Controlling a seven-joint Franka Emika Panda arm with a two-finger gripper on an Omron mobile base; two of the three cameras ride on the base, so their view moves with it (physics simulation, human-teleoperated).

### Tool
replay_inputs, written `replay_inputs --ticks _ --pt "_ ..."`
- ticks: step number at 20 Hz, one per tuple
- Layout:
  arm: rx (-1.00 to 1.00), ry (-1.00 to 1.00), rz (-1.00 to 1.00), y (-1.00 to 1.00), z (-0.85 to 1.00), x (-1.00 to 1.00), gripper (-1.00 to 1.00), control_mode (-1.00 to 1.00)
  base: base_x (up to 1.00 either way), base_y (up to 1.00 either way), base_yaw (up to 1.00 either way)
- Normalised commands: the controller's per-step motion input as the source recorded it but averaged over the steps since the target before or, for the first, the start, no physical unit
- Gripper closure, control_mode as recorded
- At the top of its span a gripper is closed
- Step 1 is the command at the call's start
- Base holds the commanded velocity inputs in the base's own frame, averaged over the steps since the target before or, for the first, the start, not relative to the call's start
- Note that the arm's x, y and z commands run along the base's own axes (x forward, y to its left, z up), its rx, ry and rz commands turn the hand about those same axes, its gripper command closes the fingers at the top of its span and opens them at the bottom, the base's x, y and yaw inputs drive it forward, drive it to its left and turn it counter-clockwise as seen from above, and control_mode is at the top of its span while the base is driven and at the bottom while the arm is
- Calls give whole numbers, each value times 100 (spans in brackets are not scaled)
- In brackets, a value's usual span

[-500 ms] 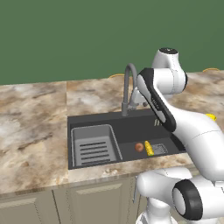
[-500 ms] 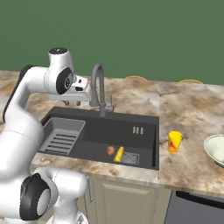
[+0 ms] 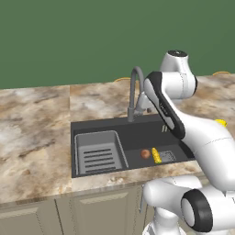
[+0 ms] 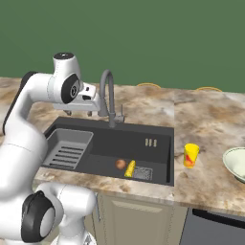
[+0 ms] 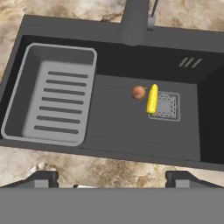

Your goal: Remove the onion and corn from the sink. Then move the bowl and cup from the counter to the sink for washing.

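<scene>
One sink (image 4: 158, 136) is set into the counter (image 4: 210, 119), with one ribbed rack insert (image 5: 57, 103) filling its left end; one gooseneck faucet (image 4: 109, 95) rises from the sink's back edge, near the middle. On the dark sink floor right of the rack lie one onion (image 5: 138, 92) and one corn (image 5: 152, 99); the onion sits just left of the corn, very near it, though whether they touch is unclear; the corn's right side lies along the left edge of the square drain grate (image 5: 167, 106), toward the sink's front right part. On the counter right of the sink stands one cup (image 4: 191, 155), upright, near the sink's right rim; further right, at the right border of the right base view, sits one bowl (image 4: 237, 163), partly cut off, well apart from the cup.

The arm bends up from the base and reaches forward over the sink; its hand hangs above the sink's front edge, near the middle, well above the floor of the sink. The gripper (image 5: 111, 177) looks straight down into the sink; its jaws stand released, wide apart, grasping nothing.
</scene>
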Motion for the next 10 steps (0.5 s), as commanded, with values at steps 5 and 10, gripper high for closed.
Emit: replay_inputs --ticks 5,10 --pt "5 -1 0 -8 -1 -9 -100 -100 0 0 0" --pt "8 -4 0 -12 0 -15 -100 -100 0 0 0"
